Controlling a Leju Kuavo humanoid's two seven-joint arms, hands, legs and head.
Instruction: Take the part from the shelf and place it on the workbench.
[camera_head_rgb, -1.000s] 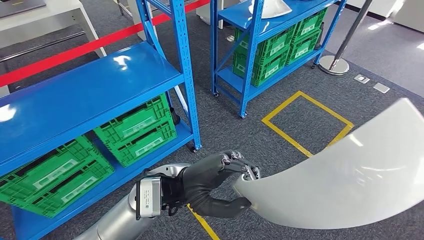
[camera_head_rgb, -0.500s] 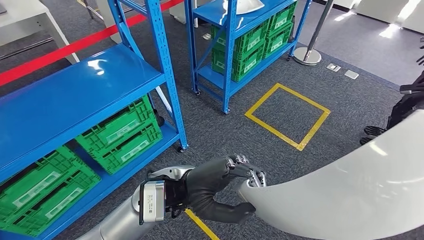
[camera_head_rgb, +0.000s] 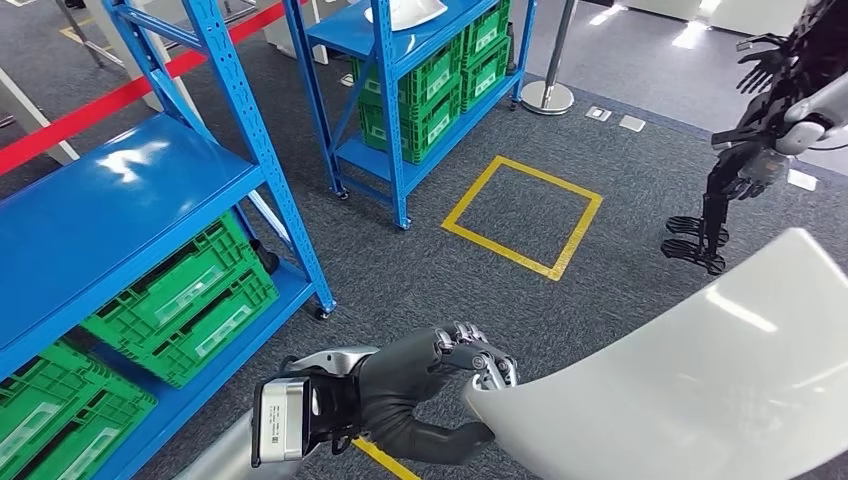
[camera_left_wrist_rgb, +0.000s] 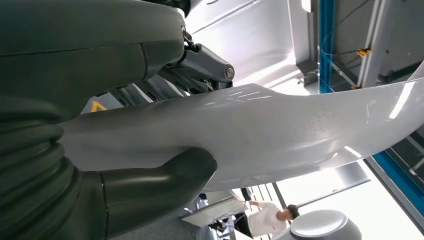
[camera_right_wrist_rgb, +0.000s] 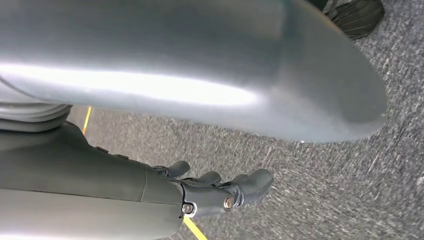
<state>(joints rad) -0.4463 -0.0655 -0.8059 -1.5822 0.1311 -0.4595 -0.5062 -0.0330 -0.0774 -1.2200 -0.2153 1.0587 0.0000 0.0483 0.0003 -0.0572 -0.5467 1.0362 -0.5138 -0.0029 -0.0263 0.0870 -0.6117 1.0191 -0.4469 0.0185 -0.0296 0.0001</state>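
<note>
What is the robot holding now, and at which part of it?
The left hand grips the large curved white part at its narrow end edge. The right hand lies under the part; its hold cannot be told.

Open carpet (camera_head_rgb: 420, 270) ahead; blue shelves (camera_head_rgb: 150, 200) crowd the left, another robot (camera_head_rgb: 760, 130) stands far right.

crates (camera_head_rgb: 180, 290) sit on the near shelf's (camera_head_rgb: 120, 215) lower board at left; a second shelf (camera_head_rgb: 400, 90) stands behind it; the floor square (camera_head_rgb: 522, 215) lies right of both.
</note>
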